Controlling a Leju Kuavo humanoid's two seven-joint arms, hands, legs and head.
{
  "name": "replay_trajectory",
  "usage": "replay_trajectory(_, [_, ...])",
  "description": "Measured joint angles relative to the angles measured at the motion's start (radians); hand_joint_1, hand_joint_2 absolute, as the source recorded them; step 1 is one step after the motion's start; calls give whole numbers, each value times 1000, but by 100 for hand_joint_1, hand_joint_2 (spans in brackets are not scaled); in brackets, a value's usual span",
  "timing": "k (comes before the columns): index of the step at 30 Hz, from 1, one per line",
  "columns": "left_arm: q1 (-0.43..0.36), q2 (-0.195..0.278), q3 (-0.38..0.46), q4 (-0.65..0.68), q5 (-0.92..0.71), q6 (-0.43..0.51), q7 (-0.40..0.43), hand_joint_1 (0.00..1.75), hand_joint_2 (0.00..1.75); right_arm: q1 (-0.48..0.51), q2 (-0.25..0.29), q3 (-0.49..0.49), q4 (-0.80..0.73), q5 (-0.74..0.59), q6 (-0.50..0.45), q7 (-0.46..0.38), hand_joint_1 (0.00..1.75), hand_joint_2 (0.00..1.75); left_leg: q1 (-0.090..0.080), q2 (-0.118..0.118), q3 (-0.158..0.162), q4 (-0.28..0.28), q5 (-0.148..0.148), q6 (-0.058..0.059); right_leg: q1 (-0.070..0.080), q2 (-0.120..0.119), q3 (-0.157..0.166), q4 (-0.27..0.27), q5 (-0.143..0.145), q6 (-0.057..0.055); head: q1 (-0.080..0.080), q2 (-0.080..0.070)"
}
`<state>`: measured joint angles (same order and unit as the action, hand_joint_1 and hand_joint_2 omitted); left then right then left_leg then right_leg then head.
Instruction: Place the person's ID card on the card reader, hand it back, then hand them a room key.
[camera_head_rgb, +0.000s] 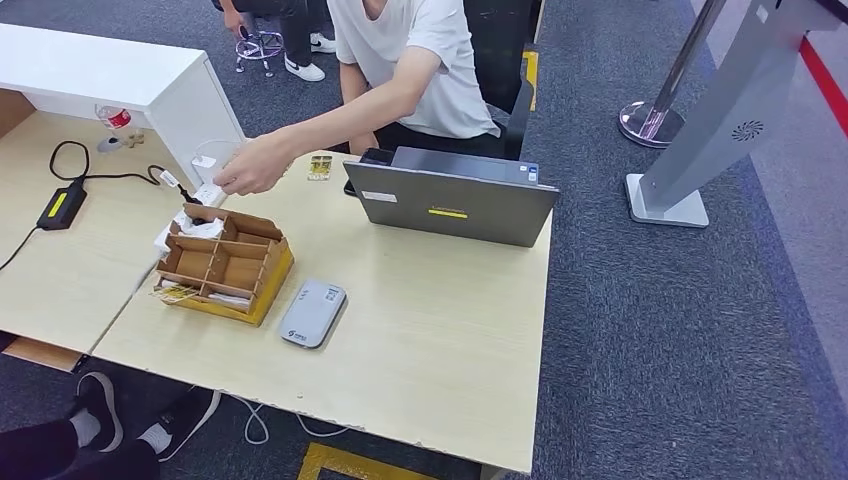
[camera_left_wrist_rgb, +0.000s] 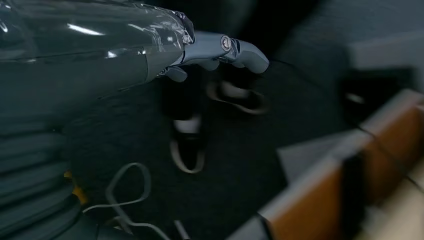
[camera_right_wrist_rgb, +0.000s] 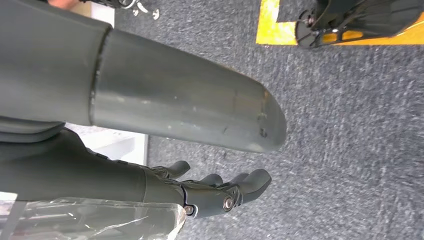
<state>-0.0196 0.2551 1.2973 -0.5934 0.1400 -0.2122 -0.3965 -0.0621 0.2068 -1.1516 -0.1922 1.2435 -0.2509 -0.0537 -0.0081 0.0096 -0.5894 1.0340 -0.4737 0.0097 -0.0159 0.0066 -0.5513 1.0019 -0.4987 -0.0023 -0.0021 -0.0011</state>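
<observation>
The flat grey rounded card reader (camera_head_rgb: 313, 313) lies near the pale wooden desk's (camera_head_rgb: 440, 340) near edge, bare desktop to its right. A partitioned wooden organiser box (camera_head_rgb: 224, 266) sits just left; a grey laptop (camera_head_rgb: 450, 200) stands beyond. A person's hand (camera_head_rgb: 250, 165) reaches over the far-left corner. Left hand (camera_left_wrist_rgb: 220, 52) and right hand (camera_right_wrist_rgb: 220, 192) hang empty, fingers loosely spread

Left robot hand (camera_left_wrist_rgb: 220, 52), right robot hand (camera_right_wrist_rgb: 220, 192): empty, uncurled.
</observation>
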Motion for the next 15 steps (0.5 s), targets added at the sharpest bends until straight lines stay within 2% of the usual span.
replay_trajectory(2, [0,-66,56,96,5,44,12,0,0,-3,12,0,1,9,-15,18,0,0,0,-4,-1,0,0,1,0,-4,1,-1,-1,1,1,0])
replay_trajectory(4, [-3,-112,93,164,7,61,17,0,0,-6,21,0,2,13,-19,25,0,0,1,-6,-1,1,0,2,0,-6,2,-2,0,2,4,0])
replay_trajectory(8, [-14,-150,144,240,10,76,32,0,0,-7,28,1,3,14,-20,30,0,0,0,-6,-1,1,0,3,0,-6,2,-3,1,5,5,0])
replay_trajectory(10, [-20,-161,159,263,9,105,53,0,87,-7,29,1,3,18,-17,35,0,0,0,-6,-1,1,0,4,0,-6,2,-3,2,5,5,0])
replay_trajectory(12, [-28,-186,168,287,-7,198,104,0,175,-7,30,4,4,32,-10,52,0,87,0,-6,-1,1,0,4,0,-6,2,-3,2,5,4,0])
replay_trajectory(14, [-37,-232,173,311,-41,330,167,0,175,-7,31,9,4,48,-2,70,0,175,-1,-6,0,2,0,4,-1,-5,2,-3,2,5,3,0])
replay_trajectory(15, [-38,-245,173,316,-52,365,183,0,175,-6,32,10,4,51,0,73,0,175,-1,-6,0,2,1,4,-1,-5,2,-3,2,5,3,0])
